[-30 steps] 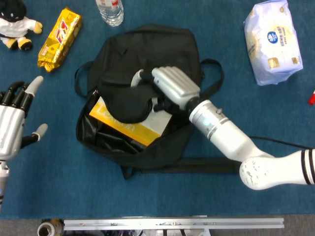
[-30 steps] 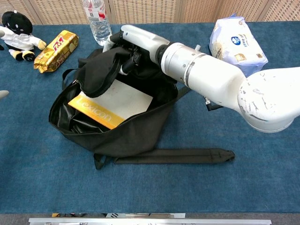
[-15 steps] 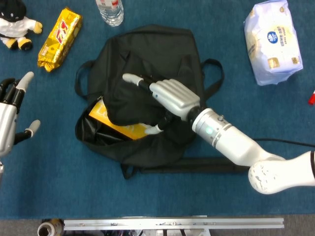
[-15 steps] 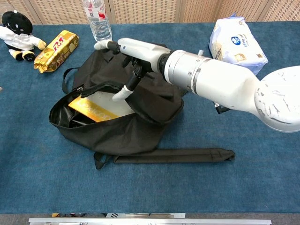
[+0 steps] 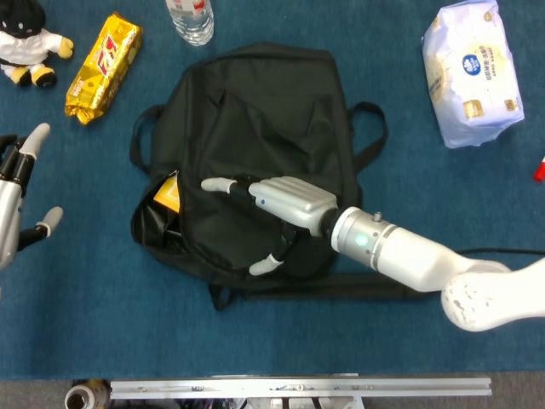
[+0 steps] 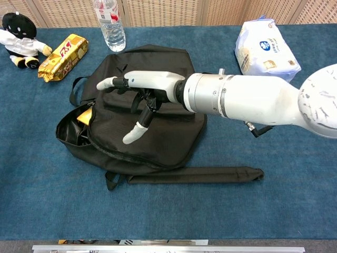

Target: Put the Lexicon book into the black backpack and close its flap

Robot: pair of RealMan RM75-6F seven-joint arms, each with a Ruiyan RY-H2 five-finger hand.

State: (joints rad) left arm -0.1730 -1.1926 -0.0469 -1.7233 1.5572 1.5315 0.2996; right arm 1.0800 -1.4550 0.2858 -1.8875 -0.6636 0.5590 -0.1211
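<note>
The black backpack (image 5: 281, 102) (image 6: 158, 58) lies flat in the middle of the blue table. Its flap (image 5: 226, 243) (image 6: 118, 134) is folded down over most of the opening. Only a yellow corner of the Lexicon book (image 5: 168, 192) (image 6: 84, 114) shows in the gap at the left. My right hand (image 5: 277, 203) (image 6: 142, 87) rests on the flap with fingers stretched out and apart, thumb pointing toward the front edge, gripping nothing. My left hand (image 5: 15, 200) hovers at the left edge of the head view, fingers apart and empty; the chest view does not show it.
A water bottle (image 5: 191, 19) (image 6: 109, 23) stands behind the backpack. A gold snack pack (image 5: 102, 66) (image 6: 62, 57) and a plush toy (image 5: 25, 43) (image 6: 18, 32) lie far left. A tissue pack (image 5: 473, 72) (image 6: 266, 47) sits far right. A backpack strap (image 6: 200, 175) trails in front.
My right hand has pulled the flap down over the opening, let it go and spread flat on it. The book went from mostly visible to a yellow corner. The left hand drifted slightly left.
</note>
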